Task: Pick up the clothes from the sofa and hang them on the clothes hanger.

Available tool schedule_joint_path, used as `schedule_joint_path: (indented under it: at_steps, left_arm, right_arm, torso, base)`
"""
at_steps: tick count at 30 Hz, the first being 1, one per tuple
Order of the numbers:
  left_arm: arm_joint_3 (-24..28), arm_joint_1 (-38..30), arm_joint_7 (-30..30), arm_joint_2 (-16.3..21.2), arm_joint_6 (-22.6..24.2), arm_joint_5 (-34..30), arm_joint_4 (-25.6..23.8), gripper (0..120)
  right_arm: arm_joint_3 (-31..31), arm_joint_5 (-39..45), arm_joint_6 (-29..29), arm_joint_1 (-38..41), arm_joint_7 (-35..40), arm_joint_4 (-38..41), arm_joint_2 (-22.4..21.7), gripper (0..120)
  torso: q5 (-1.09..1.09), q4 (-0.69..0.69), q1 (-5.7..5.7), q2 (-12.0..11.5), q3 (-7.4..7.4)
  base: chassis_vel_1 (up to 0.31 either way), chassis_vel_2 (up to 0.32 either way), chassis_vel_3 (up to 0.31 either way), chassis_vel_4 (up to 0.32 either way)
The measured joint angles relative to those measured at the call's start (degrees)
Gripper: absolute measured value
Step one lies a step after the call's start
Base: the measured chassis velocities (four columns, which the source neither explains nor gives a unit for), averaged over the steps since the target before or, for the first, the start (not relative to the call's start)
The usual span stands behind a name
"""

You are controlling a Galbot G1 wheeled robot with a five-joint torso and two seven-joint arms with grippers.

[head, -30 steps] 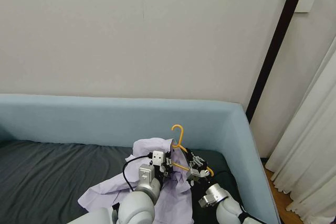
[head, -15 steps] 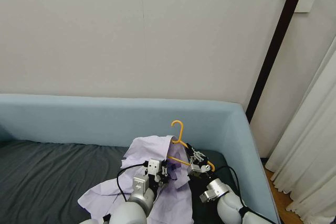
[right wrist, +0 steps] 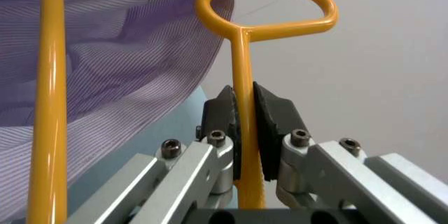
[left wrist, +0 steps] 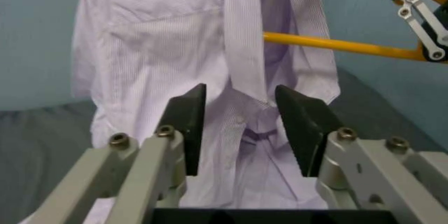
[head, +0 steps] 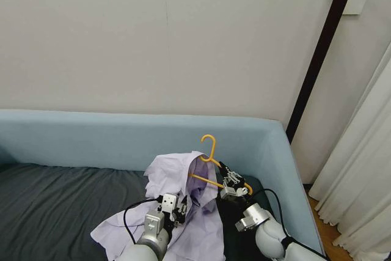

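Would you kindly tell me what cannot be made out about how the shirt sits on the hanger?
- Head view: the hanger's left end is hidden under the shirt, so its seating in that shoulder is unclear.
- Head view: the shirt's lower part is covered by the left gripper and cut off by the bottom edge.
- Right wrist view: the hanger's side bar, beside the right gripper, runs off the top edge.

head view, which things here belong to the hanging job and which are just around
Job: lilac shirt, yellow hanger, sofa, right gripper (jaws shut on the hanger), left gripper (jaws open, facing the shirt).
Just around: white curtain, dark post, wall.
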Motion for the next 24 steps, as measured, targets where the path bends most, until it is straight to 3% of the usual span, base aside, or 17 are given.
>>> schedule_joint_path:
  at_steps: [3, 7, 8, 13, 14, 17, 22, 24]
  left_arm:
    - [-2.5, 2.1, 1.0, 2.3, -0.4, 1.6, -2.0, 56]
    - [-10.8, 5.4, 9.2, 6.9, -6.6, 2.2, -3.6, 76]
    - [-10.8, 5.4, 9.2, 6.9, -6.6, 2.2, -3.6, 76]
    - [-18.0, 2.6, 26.8, 13.9, -17.8, 3.0, 2.9, 96]
    - [-18.0, 2.6, 26.8, 13.9, -17.8, 3.0, 2.9, 96]
    - [-20.1, 0.9, 35.7, 17.8, -21.7, 1.2, 7.3, 100]
    - [-20.2, -1.8, 44.6, 19.4, -24.5, -2.0, 13.0, 100]
    - [-18.3, -5.3, 52.9, 18.4, -26.5, -4.8, 20.0, 100]
  right_arm:
    - [0.2, 0.0, 0.3, 0.1, 0.0, -0.1, 0.1, 6]
    - [0.6, -0.1, 0.7, 0.4, 0.1, -0.1, 0.2, 6]
    - [0.6, -0.1, 0.7, 0.4, 0.1, -0.1, 0.2, 6]
    - [0.1, -0.8, 1.7, 1.7, 0.1, -0.6, 0.2, 6]
    - [0.1, -0.8, 1.7, 1.7, 0.1, -0.6, 0.2, 6]
    - [-2.4, -1.1, 2.8, 4.6, 0.2, -1.3, 0.8, 6]
    - [-2.9, -2.7, 4.2, 6.1, 0.3, -1.6, 1.9, 6]
    - [-2.7, -3.4, 4.3, 5.6, 0.3, -0.8, 1.7, 6]
  torso:
    - [0.00, 0.01, 0.00, 0.0, 0.00]
    - [-0.01, 0.03, 0.00, 0.0, 0.00]
    - [-0.01, 0.03, 0.00, 0.0, 0.00]
    - [-0.01, -0.05, 0.00, 0.0, 0.00]
    - [-0.01, -0.05, 0.00, 0.0, 0.00]
    - [-0.01, 0.04, 0.00, 0.0, 0.00]
    - [0.00, 0.04, 0.00, 0.0, 0.00]
    - [-0.01, 0.01, 0.00, 0.0, 0.01]
  base:
    - [0.000, 0.000, 0.000, 0.000]
    - [0.000, 0.000, 0.000, 0.000]
    - [0.000, 0.000, 0.000, 0.000]
    - [0.000, 0.000, 0.000, 0.000]
    - [0.000, 0.000, 0.000, 0.000]
    - [0.000, 0.000, 0.000, 0.000]
    - [0.000, 0.000, 0.000, 0.000]
    - [0.000, 0.000, 0.000, 0.000]
